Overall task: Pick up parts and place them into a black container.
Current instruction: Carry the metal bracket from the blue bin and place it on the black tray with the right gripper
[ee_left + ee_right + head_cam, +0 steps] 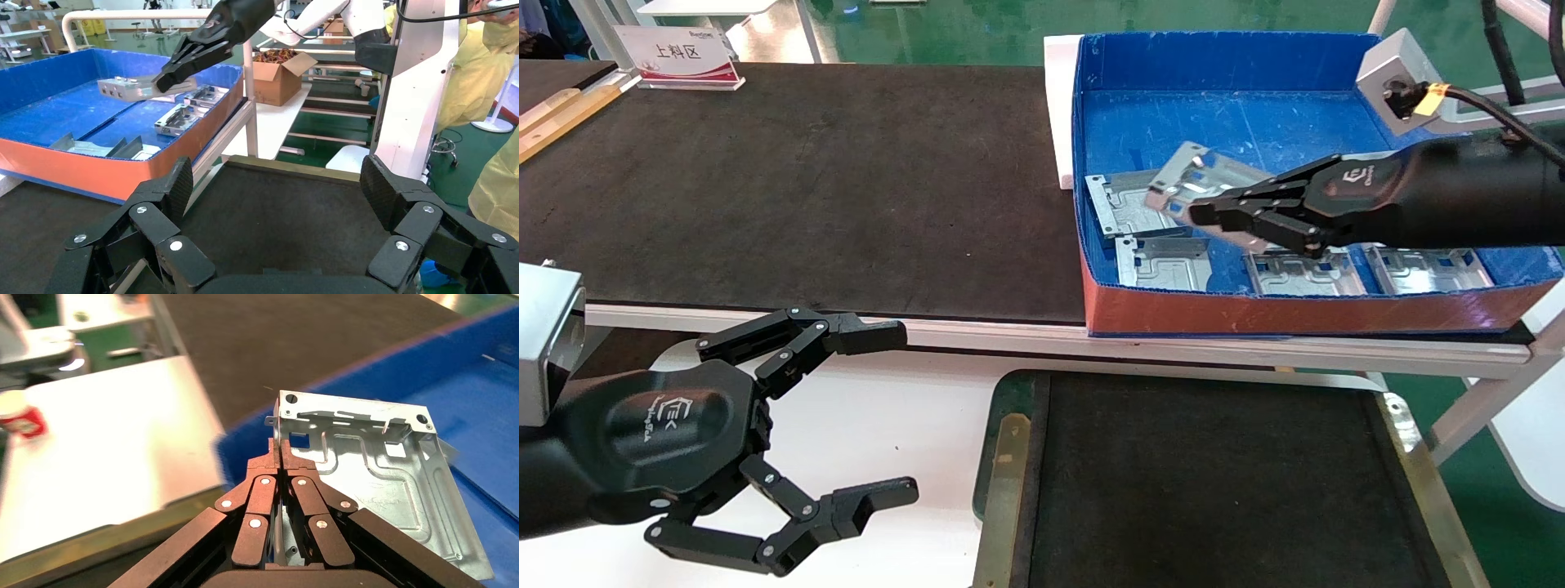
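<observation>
the held part [1201, 184] hung tilted above the blue box [1222, 61] in the upper right of the head view, one edge pinched between the pressed-together fingers of the right gripper [1214, 214], the plate reaching away beyond the fingertips. more parts [1303, 273] lay flat on the box floor beneath. the black container [1001, 408] sat at lower centre, nearer the camera and well apart, its felt floor bare, so the carry probably ran toward it. the left gripper [878, 412] waited at lower left beside the tray, fingers spread, over the white worktop [878, 425].

A factory floor: green painted flooring [944, 33], metal-framed workbenches [248, 92], yellow-gowned workers [477, 67].
</observation>
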`<action>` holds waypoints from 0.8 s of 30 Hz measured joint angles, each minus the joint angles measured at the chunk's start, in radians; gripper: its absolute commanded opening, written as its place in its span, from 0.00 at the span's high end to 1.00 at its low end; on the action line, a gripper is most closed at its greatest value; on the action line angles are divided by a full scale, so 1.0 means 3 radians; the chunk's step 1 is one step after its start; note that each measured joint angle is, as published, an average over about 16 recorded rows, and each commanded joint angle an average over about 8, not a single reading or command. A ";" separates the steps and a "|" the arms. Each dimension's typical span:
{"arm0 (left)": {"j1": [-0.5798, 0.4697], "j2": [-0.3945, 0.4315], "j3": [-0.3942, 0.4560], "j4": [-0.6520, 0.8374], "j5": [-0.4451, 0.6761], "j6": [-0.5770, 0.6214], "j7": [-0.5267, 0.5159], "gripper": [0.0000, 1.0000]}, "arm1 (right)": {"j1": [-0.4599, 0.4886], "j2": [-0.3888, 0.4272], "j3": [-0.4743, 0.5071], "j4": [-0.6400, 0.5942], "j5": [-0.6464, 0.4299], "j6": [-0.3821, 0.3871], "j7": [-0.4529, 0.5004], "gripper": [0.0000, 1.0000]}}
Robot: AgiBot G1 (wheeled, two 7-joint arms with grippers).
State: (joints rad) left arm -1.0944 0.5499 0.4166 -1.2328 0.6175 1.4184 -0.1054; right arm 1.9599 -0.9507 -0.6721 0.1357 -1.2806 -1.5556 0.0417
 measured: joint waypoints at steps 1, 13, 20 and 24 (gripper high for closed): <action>0.0000 0.0000 0.0000 0.0000 0.0000 0.0000 0.0000 0.00 | -0.0011 0.0009 -0.0004 0.0037 0.0026 -0.0047 0.0004 1.00; 0.0000 0.0000 0.0000 0.0000 0.0000 0.0000 0.0000 0.00 | -0.0333 0.0303 -0.0280 0.1017 0.0652 -0.0171 0.0388 1.00; 0.0000 0.0000 0.0000 0.0000 0.0000 0.0000 0.0000 0.00 | -0.0544 0.0581 -0.0623 0.1734 0.1128 -0.0155 0.0662 1.00; 0.0000 0.0000 0.0000 0.0000 0.0000 0.0000 0.0000 0.00 | -0.0651 0.0714 -0.0838 0.2034 0.1333 -0.0142 0.0733 1.00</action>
State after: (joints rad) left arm -1.0944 0.5499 0.4167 -1.2328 0.6175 1.4184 -0.1054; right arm 1.7645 -0.7366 -0.9234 0.7459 -0.8808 -1.5982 0.2618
